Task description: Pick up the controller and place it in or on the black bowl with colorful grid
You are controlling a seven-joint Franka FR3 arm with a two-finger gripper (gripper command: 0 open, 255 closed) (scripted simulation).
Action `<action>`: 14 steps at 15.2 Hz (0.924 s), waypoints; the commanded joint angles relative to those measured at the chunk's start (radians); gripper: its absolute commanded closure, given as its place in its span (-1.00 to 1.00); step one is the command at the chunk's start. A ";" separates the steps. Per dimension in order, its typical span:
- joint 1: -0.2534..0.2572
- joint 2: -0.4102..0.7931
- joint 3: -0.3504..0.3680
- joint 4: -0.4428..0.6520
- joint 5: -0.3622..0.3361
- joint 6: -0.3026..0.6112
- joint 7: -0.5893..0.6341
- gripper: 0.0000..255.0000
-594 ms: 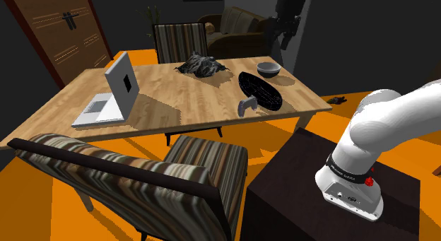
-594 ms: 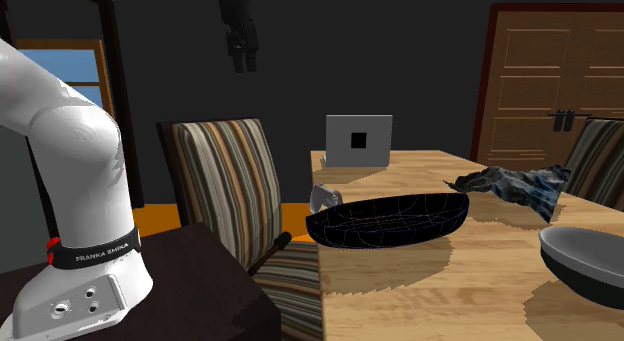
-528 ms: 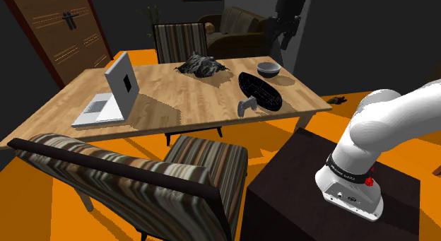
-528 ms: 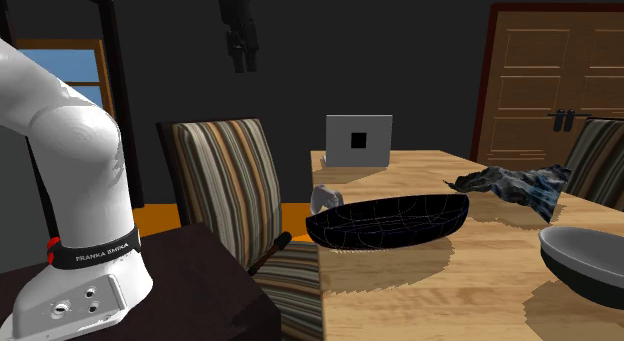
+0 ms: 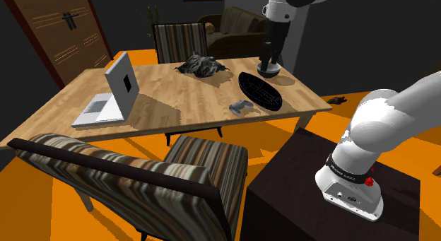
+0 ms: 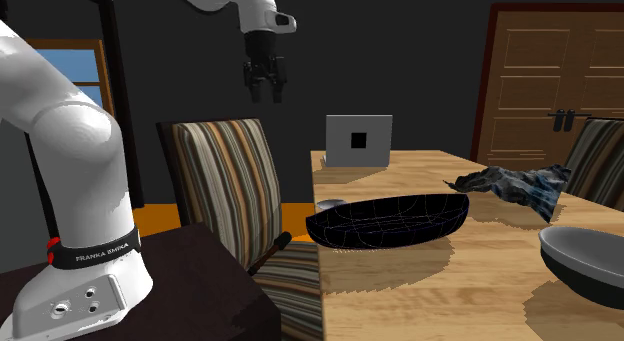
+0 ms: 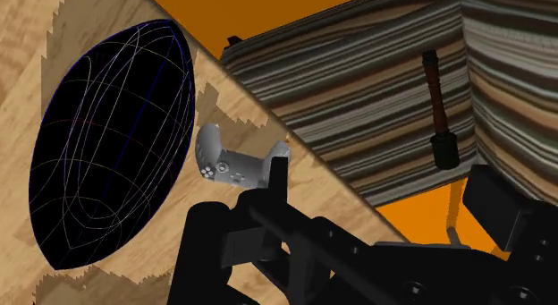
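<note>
Controller [image 7: 234,165] lies on the surface [image 5: 184,91] just beside the black bowl [image 7: 107,142]. The gripper [image 6: 265,92], jaws open, should come down over its middle.

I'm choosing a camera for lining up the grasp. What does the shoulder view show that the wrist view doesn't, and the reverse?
The shoulder view adds the laptop, the crumpled cloth, the door and the arm's base on its stand. The wrist view adds the buttons on the controller and a dark stick on the striped chair's seat. Both share the controller lying beside the black bowl near the table edge, with that chair next to it.
</note>
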 commanded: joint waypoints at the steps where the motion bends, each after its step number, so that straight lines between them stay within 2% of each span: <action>1: 0.003 0.046 -0.026 -0.016 -0.031 0.048 -0.076 -1.00; 7: 0.012 0.219 -0.083 -0.034 -0.111 0.206 -0.266 -1.00; 14: 0.015 0.466 -0.133 0.004 -0.194 0.389 -0.464 -1.00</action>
